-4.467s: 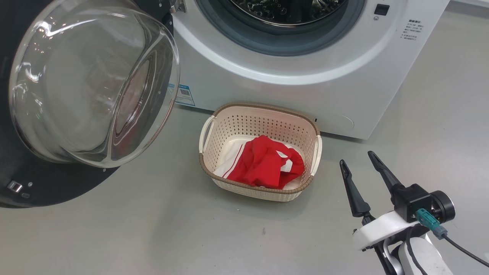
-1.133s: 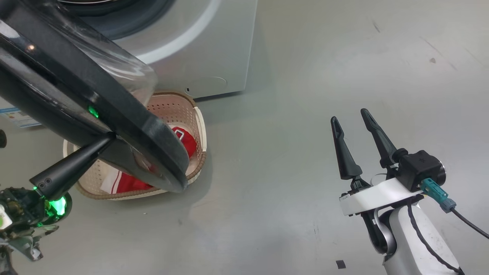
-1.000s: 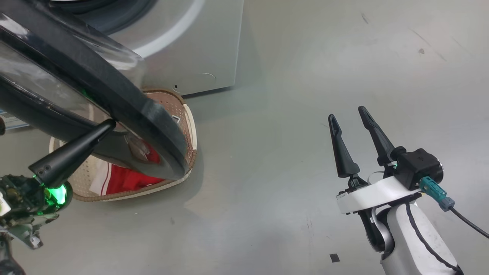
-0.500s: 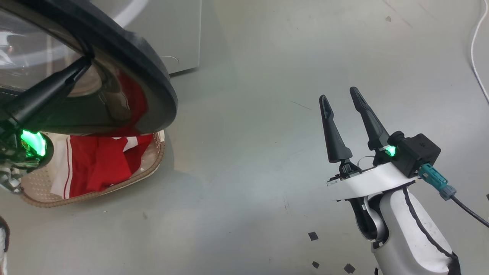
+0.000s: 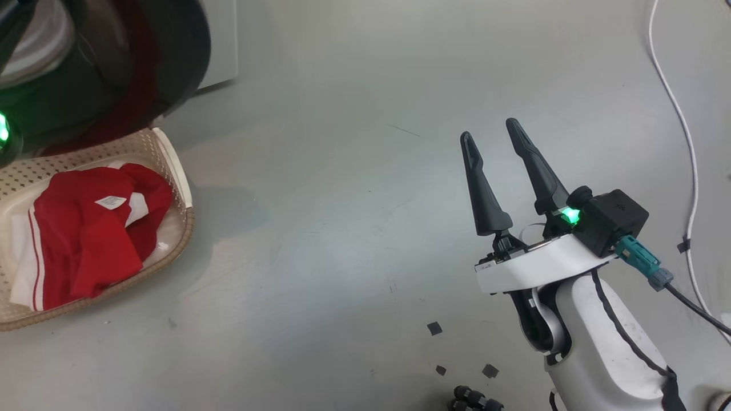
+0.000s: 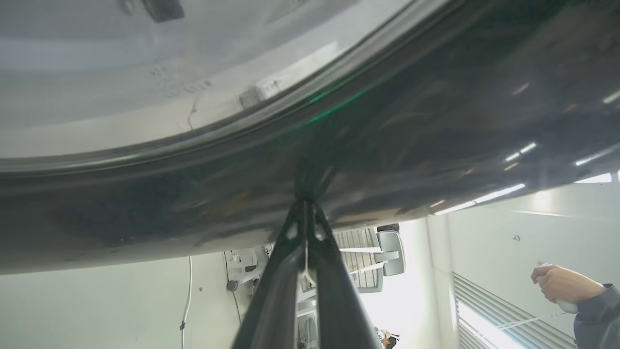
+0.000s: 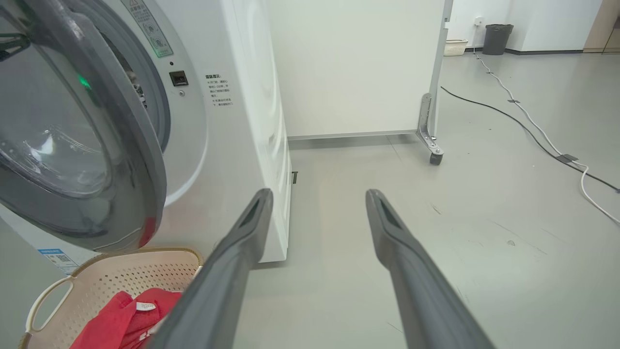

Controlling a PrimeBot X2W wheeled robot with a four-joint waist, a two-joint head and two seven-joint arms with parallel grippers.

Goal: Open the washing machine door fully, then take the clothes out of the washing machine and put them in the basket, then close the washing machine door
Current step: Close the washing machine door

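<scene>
Left gripper [image 6: 306, 206]: jaws closed, tips touching the glossy black face of the washing machine door [image 7: 72, 145], which stands ajar on the washing machine [image 7: 232, 121].

Right gripper [image 5: 488, 130]: jaws open and empty, at 4 o'clock in the head view.

The clothes [image 5: 85, 228] lie in the basket [image 5: 177, 171] at 9 o'clock, below the door.

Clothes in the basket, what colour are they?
The clothes are red with white stripes; head view shows best.
</scene>
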